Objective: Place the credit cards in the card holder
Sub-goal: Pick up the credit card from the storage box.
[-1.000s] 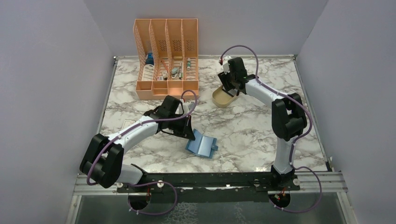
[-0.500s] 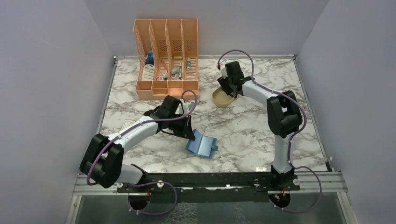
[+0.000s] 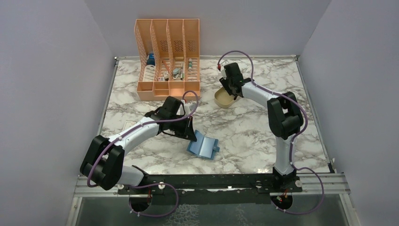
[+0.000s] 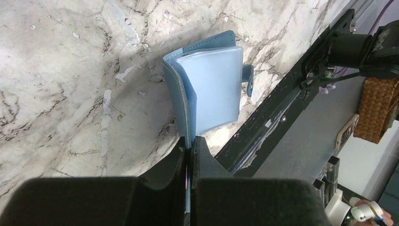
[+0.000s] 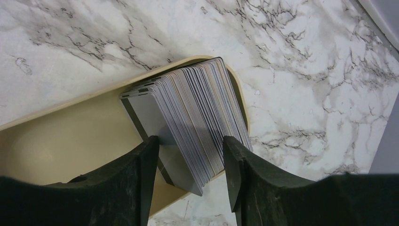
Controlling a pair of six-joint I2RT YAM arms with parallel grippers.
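The teal-blue card holder (image 3: 203, 146) (image 4: 211, 89) lies half open on the marble near the front edge, its pale slots facing up. My left gripper (image 3: 189, 133) (image 4: 190, 141) is shut on the holder's raised cover. The credit cards (image 5: 197, 108), a leaning stack of grey, pale and tan edges, stand in the beige oval tray (image 3: 221, 100) (image 5: 70, 136). My right gripper (image 3: 231, 91) (image 5: 190, 148) is down over the tray, open, with one finger on each side of the stack. Its left fingertip (image 5: 149, 155) sits against the front grey card.
An orange slotted file rack (image 3: 168, 56) with small items stands at the back left. The black rail (image 4: 291, 94) of the table's near edge runs just beyond the holder. Marble table (image 3: 249, 132) lies between the two arms.
My right gripper has shifted a little left and down onto the tray and its jaws have narrowed around the card stack. The left arm and holder have not moved.
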